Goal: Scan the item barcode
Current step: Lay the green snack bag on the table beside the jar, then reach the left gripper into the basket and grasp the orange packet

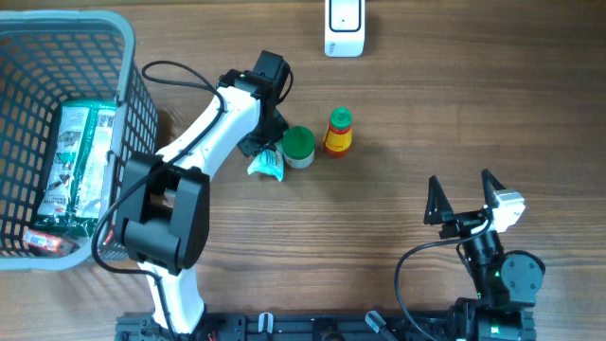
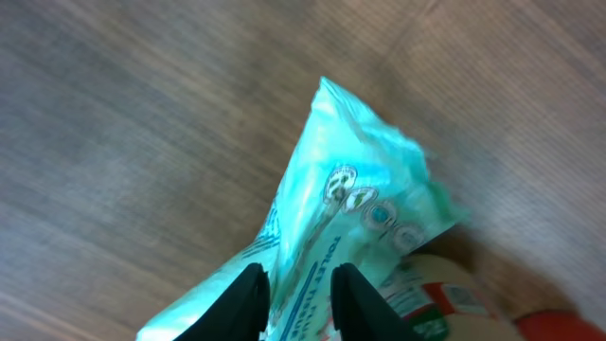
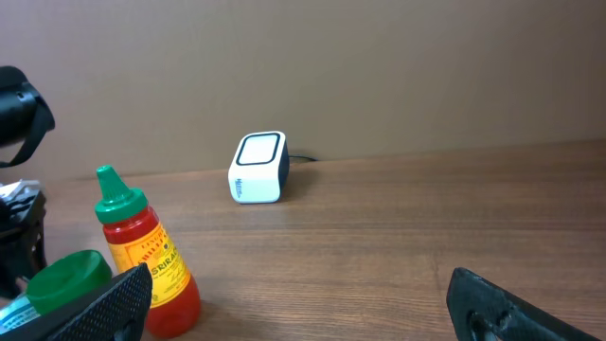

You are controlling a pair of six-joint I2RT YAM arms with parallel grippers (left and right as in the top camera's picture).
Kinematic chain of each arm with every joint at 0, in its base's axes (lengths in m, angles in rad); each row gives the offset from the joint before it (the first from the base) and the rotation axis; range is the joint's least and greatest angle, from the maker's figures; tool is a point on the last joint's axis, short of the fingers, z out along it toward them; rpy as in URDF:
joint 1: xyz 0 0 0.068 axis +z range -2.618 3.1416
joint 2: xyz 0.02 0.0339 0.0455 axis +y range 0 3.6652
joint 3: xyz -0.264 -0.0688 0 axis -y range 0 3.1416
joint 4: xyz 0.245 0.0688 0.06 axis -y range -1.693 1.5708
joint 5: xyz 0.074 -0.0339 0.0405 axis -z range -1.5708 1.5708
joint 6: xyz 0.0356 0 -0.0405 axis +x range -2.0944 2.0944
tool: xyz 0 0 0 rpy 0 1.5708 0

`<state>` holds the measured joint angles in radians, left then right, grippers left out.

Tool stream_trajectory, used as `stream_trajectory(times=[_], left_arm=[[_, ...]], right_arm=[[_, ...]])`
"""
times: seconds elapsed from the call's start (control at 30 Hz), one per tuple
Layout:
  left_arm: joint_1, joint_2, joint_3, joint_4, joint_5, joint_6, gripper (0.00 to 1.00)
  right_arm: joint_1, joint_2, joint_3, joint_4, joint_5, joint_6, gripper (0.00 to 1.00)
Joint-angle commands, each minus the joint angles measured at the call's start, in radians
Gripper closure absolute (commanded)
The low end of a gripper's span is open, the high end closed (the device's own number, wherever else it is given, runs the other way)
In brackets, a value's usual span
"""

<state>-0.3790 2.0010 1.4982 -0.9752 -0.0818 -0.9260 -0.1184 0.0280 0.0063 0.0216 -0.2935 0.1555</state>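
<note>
Packet: the teal packet [image 1: 267,166] I mean to scan lies on the table, touching a green-lidded jar [image 1: 299,145], with the scanner [image 1: 344,28] well apart at the far edge.
Left gripper: the left gripper [image 2: 298,286] is down on the packet's end with its fingers only a little apart. I cannot tell whether they pinch the film or merely straddle it.
Right gripper: the right gripper [image 1: 461,180] is spread wide and empty, parked well clear.
Risk: I judge that thin, slack film could slip from so shallow a bite. A lift could also drag the jar or tip the sauce bottle [image 1: 338,132] just beside it.
Overhead view: it alone gives me the basket [image 1: 133,85] and the route to the scanner.
Left wrist view: it alone shows the fingertips on the packet's print. I see no barcode there.
Right wrist view: it shows the scanner's window.
</note>
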Motion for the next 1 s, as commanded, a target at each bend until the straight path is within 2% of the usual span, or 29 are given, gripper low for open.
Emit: stream_trajectory(times=[0.0, 0.03, 0.1, 0.13, 0.2, 0.27, 0.37, 0.43, 0.57, 0.6, 0.7, 0.8, 0.97], left_arm=[[-0.003, -0.010, 0.005, -0.040, -0.015, -0.005, 0.61], [-0.002, -0.021, 0.006, -0.046, -0.018, -0.002, 0.59], [0.008, -0.068, 0.007, -0.056, -0.024, -0.001, 0.27], [0.015, -0.095, 0.014, -0.063, -0.024, 0.002, 0.17], [0.040, -0.176, 0.055, -0.096, -0.024, 0.018, 0.09], [0.054, -0.240, 0.084, -0.095, -0.024, 0.087, 0.08], [0.078, -0.356, 0.135, -0.092, -0.024, 0.201, 0.00], [0.097, -0.428, 0.160, -0.084, -0.025, 0.330, 0.00], [0.164, -0.566, 0.180, -0.047, -0.038, 0.510, 0.00], [0.188, -0.600, 0.180, -0.026, -0.075, 0.526, 0.00], [0.283, -0.707, 0.180, 0.034, -0.315, 0.530, 0.00], [0.376, -0.748, 0.179, 0.036, -0.457, 0.530, 0.00], [0.579, -0.735, 0.175, -0.046, -0.477, 0.526, 0.00]], right_arm=[[-0.002, -0.003, -0.001, 0.002, 0.010, 0.002, 0.00], [-0.002, -0.003, -0.001, 0.002, 0.010, 0.002, 0.00], [-0.002, -0.003, -0.001, 0.002, 0.010, 0.002, 0.00], [-0.002, -0.003, -0.001, 0.002, 0.010, 0.002, 0.00], [-0.002, -0.003, -0.001, 0.002, 0.010, 0.002, 0.00], [-0.002, -0.003, -0.001, 0.002, 0.010, 0.002, 0.00], [-0.002, -0.003, -0.001, 0.002, 0.010, 0.002, 0.00], [-0.002, -0.003, -0.001, 0.002, 0.010, 0.002, 0.00], [-0.002, -0.003, -0.001, 0.002, 0.010, 0.002, 0.00], [-0.002, -0.003, -0.001, 0.002, 0.010, 0.002, 0.00], [-0.002, -0.003, -0.001, 0.002, 0.010, 0.002, 0.00], [-0.002, -0.003, -0.001, 0.002, 0.010, 0.002, 0.00], [-0.002, -0.003, -0.001, 0.002, 0.010, 0.002, 0.00]])
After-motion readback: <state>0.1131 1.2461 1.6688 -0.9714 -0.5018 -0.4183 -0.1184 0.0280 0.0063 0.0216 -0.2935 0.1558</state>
